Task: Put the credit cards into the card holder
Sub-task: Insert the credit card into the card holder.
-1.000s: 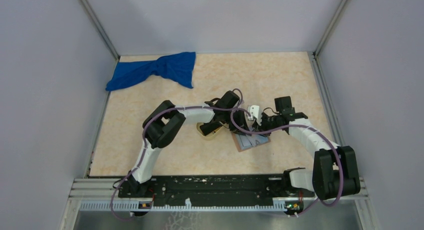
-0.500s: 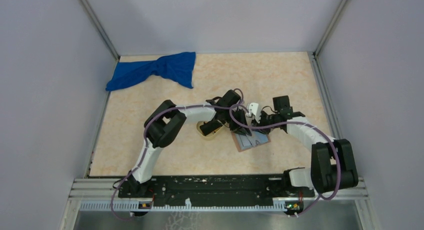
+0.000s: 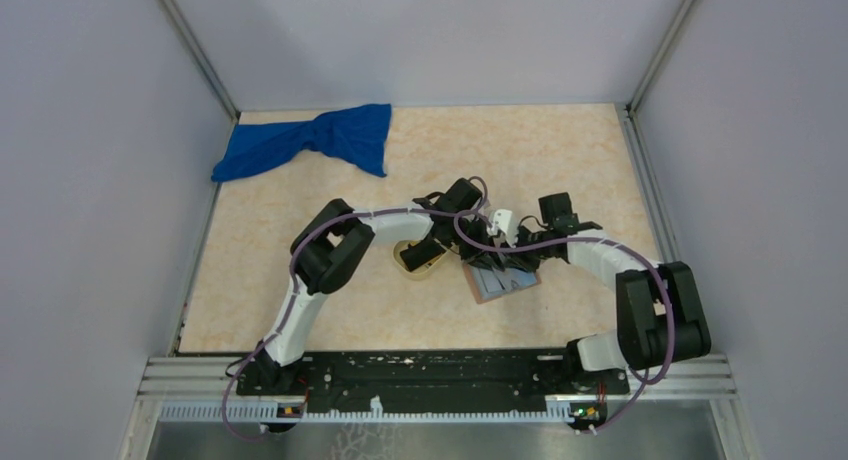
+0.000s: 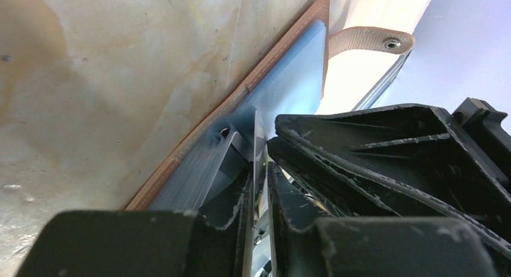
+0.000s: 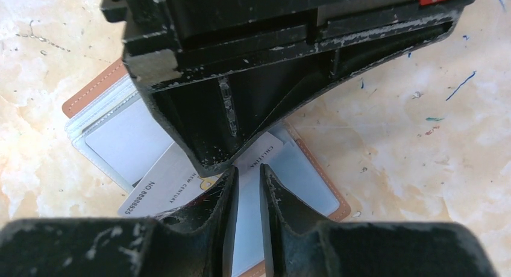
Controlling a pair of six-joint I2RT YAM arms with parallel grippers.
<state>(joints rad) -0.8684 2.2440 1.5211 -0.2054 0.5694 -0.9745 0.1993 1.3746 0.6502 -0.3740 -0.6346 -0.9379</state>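
The card holder lies open on the table, brown rim, blue-grey inside. It also shows in the left wrist view. My left gripper is shut on the grey credit card. It holds the card on edge, with the card's lower end against the holder's slots. My right gripper hangs over the holder's right half, right beside the left gripper. Its jaws are almost together and hold nothing. The black card is not in view.
An oval tan tray sits just left of the holder, partly under my left arm. A crumpled blue cloth lies at the back left. The holder's strap with a snap sticks out at its far end.
My right gripper has moved down over the holder. The left gripper with the grey card has hardly moved.
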